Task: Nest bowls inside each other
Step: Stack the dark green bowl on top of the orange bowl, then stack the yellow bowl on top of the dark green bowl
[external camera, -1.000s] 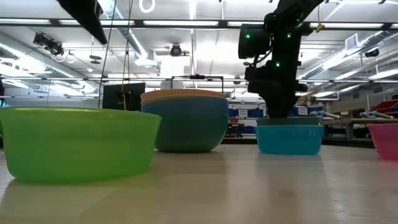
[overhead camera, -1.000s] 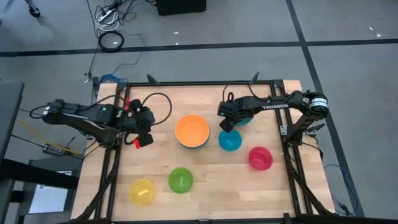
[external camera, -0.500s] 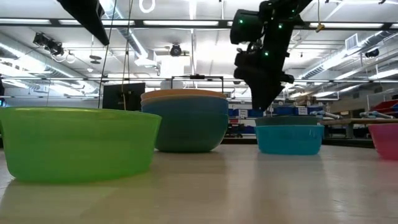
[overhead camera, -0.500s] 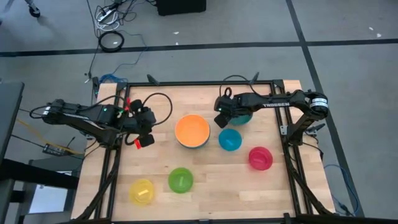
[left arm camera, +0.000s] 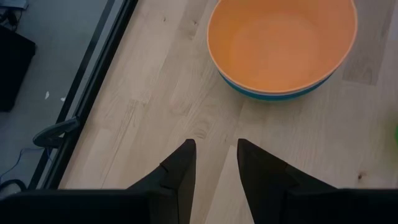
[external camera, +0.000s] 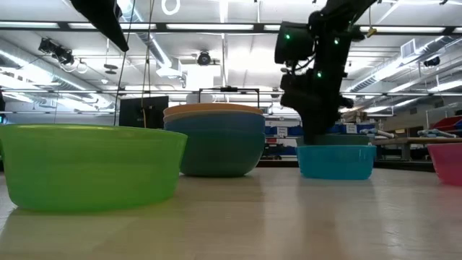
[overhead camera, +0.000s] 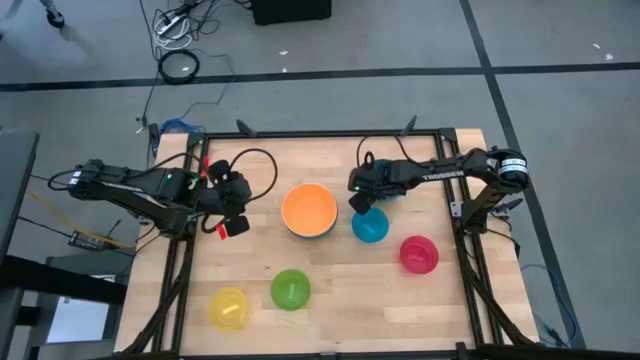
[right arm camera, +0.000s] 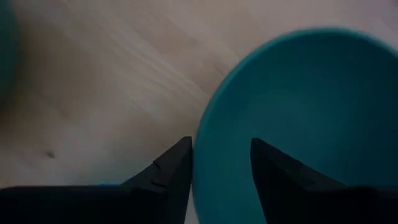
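Note:
A cyan bowl (overhead camera: 370, 227) stands on its base right of the middle of the table. My right gripper (overhead camera: 357, 202) is open at the teal bowl's left rim, one finger inside the bowl and one outside (right arm camera: 214, 168). An orange bowl (overhead camera: 308, 208) sits nested in a blue one (external camera: 220, 148) at the centre. A teal bowl (overhead camera: 393, 190) shows partly under my right arm. Pink (overhead camera: 419, 254), lime green (overhead camera: 290, 289) and yellow (overhead camera: 228, 307) bowls stand apart toward the near edge. My left gripper (overhead camera: 229, 213) hangs open, left of the orange bowl (left arm camera: 283, 43). My right gripper straddles the teal bowl's rim (right arm camera: 200, 146) at its left side, coming from above and pointing steeply down. One finger (right arm camera: 277, 177) is inside the bowl and one (right arm camera: 174, 171) is outside. I cannot tell whether either finger touches the rim. The bowl rests on the table.
A black frame (overhead camera: 455, 215) runs along the table's left, right and far edges. Bare wood lies between the orange stack and my left gripper, and along the near right of the table.
My right gripper rose and swung a little toward the far left, tipping as it went. It then sank back to the teal bowl's rim. The bowl has stayed where it was.

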Available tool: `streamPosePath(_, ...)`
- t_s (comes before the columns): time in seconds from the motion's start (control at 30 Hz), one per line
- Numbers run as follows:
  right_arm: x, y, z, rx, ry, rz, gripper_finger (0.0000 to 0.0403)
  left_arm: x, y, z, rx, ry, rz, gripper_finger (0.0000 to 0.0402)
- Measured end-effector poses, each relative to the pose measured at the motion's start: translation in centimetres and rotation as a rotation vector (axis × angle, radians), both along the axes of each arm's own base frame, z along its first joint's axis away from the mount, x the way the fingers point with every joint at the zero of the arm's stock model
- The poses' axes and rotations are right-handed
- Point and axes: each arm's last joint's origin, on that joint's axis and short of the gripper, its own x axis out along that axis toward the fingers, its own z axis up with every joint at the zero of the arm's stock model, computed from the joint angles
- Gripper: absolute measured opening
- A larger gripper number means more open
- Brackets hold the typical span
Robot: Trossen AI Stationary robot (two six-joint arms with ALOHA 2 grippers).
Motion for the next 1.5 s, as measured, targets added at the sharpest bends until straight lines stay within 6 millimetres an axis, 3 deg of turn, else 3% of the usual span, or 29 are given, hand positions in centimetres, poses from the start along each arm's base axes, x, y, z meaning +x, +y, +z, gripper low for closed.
streamPosePath(0.1,-0.5,-0.5,-1.3,0.011,-0.007,0.000,0.0121,0.0,0.0,0.0,0.001,-0.001,0.001,0.0127)
streamPosePath(0.27,-0.6,-1.4,-1.5,-0.028,0.013,0.068,0.0014,0.0,0.0,0.0,0.002,-0.003,0.001,0.0127)
streamPosePath(0.37,0.2,-1.8,0.4,-0.074,0.001,0.108,0.0005,0.0,0.0,0.0,0.003,-0.003,0.002,0.0127)
streamPosePath(0.47,2.0,-1.2,4.1,-0.127,-0.098,0.206,0.0003,0.0,0.0,0.0,0.005,-0.005,0.003,0.0127)
streamPosePath(0.63,5.9,3.3,10.2,-0.136,-0.351,0.449,0.0001,0.0,0.0,0.1,0.015,-0.010,0.009,0.0127)
streamPosePath(0.8,8.3,8.3,10.0,-0.095,-0.424,0.613,0.0001,0.1,-0.1,0.0,-0.035,-0.003,-0.013,0.0127)
streamPosePath(0.93,9.1,10.7,9.5,-0.091,-0.464,0.671,0.0001,0.1,-0.4,-0.1,-0.146,0.019,-0.069,0.0127)
streamPosePath(1.17,9.4,11.3,9.3,-0.076,-0.483,0.685,0.0051,-0.4,-1.6,-0.4,-0.570,0.119,-0.160,0.0127)
streamPosePath(1.37,9.3,11.1,9.3,-0.046,-0.480,0.655,0.0129,-1.8,-2.2,-1.1,-0.578,0.289,-0.114,0.0127)
streamPosePath(1.5,8.7,11.0,9.4,-0.062,-0.442,0.634,0.0161,-2.0,-3.2,-2.1,-0.608,0.348,-0.146,0.0127)
